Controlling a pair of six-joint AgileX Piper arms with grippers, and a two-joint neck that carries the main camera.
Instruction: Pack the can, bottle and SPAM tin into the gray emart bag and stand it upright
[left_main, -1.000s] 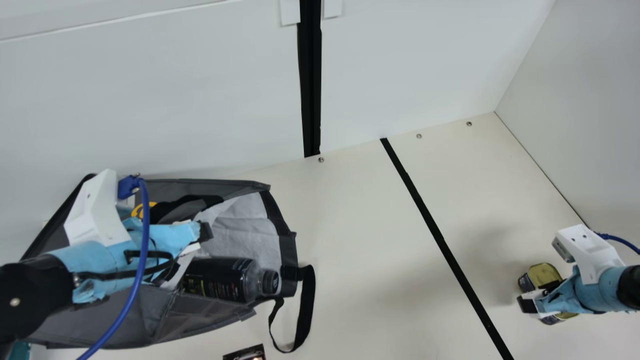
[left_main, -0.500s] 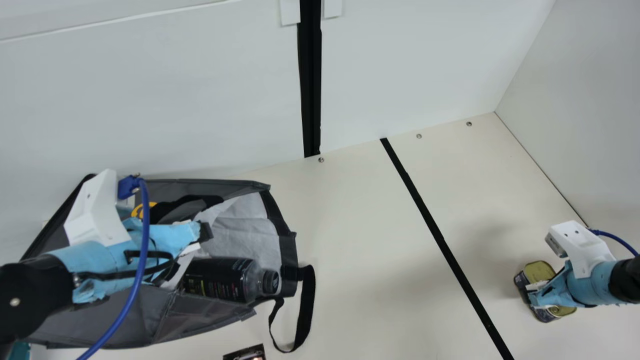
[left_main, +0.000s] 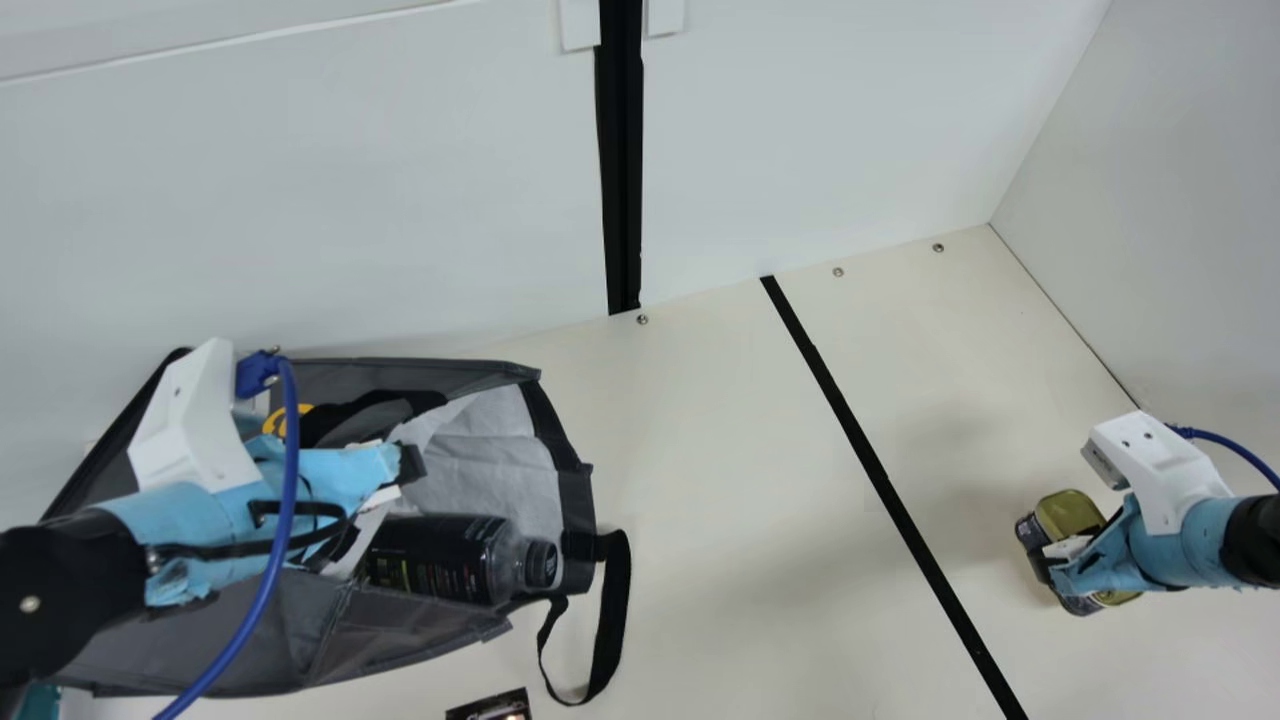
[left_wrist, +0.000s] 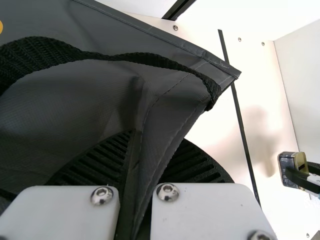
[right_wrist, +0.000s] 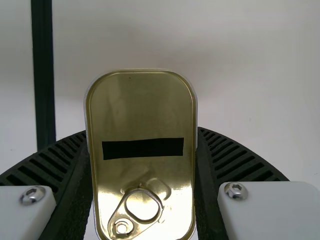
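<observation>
My left gripper (left_main: 400, 478) is over the gray emart bag (left_main: 230, 640); in the left wrist view the left gripper (left_wrist: 134, 185) is shut on a fold of the bag's cloth (left_wrist: 165, 115). The dark bottle (left_main: 440, 560) lies in the bag's mouth, cap toward the right. At the far right, my right gripper (left_main: 1065, 565) holds the SPAM tin (left_main: 1068, 512). In the right wrist view the right gripper (right_wrist: 142, 165) has its ribbed fingers pressed against both long sides of the tin (right_wrist: 142, 115), gold lid with pull ring facing the camera.
A small dark printed item (left_main: 490, 708) shows at the main view's bottom edge. The bag's black strap (left_main: 612, 620) loops onto the table right of its mouth. A black tape line (left_main: 880, 480) crosses the table (left_main: 720, 500); white walls stand behind and at right.
The right gripper has moved slightly left and toward the back wall, and the SPAM tin has shifted with it over the last half second. My left arm, bag and bottle have stayed put.
</observation>
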